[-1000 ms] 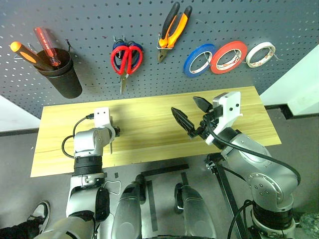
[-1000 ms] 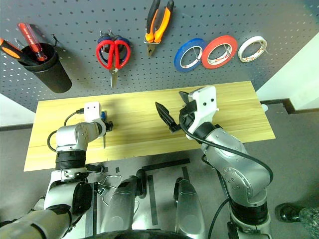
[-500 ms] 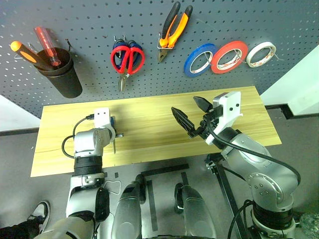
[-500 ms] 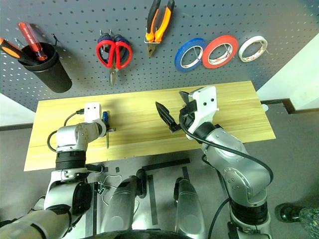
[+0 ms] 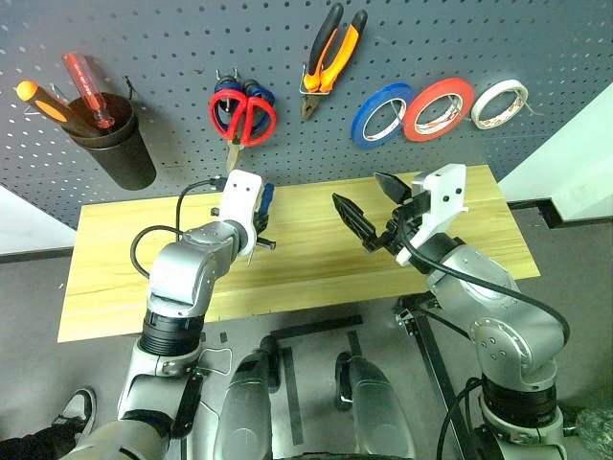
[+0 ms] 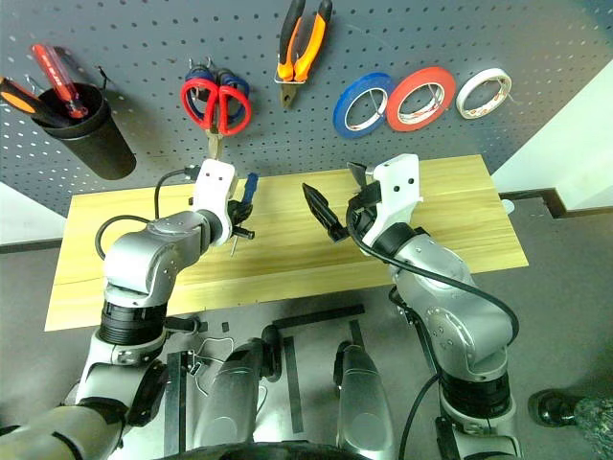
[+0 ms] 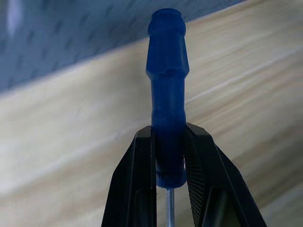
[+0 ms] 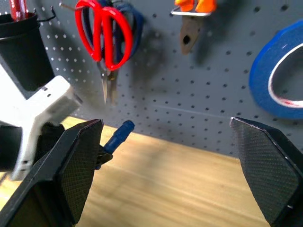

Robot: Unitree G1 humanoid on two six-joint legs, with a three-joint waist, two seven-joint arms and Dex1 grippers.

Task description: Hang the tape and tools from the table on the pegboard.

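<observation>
The red tape (image 5: 439, 108) hangs on the pegboard (image 5: 172, 38) between a blue roll and a white one. Red-handled scissors (image 5: 243, 117) and orange-and-black pliers (image 5: 330, 57) hang there too. My left gripper (image 7: 169, 142) is shut on a blue-handled screwdriver (image 7: 167, 85), held above the table (image 5: 306, 259) left of centre, handle toward the board. The same blue handle (image 8: 118, 135) shows in the right wrist view. My right gripper (image 5: 369, 203) hovers open over the table's right half, nothing between its fingers.
A blue tape roll (image 5: 383, 115) and a white roll (image 5: 501, 103) flank the red one. A black cup (image 5: 120, 153) at the pegboard's left holds orange- and red-handled screwdrivers. Blue-handled scissors (image 5: 226, 91) hang behind the red ones.
My left gripper closed on the blue screwdriver lying on the table, then lifted it up and to the right, turning the wrist. The right arm has stayed in place.
</observation>
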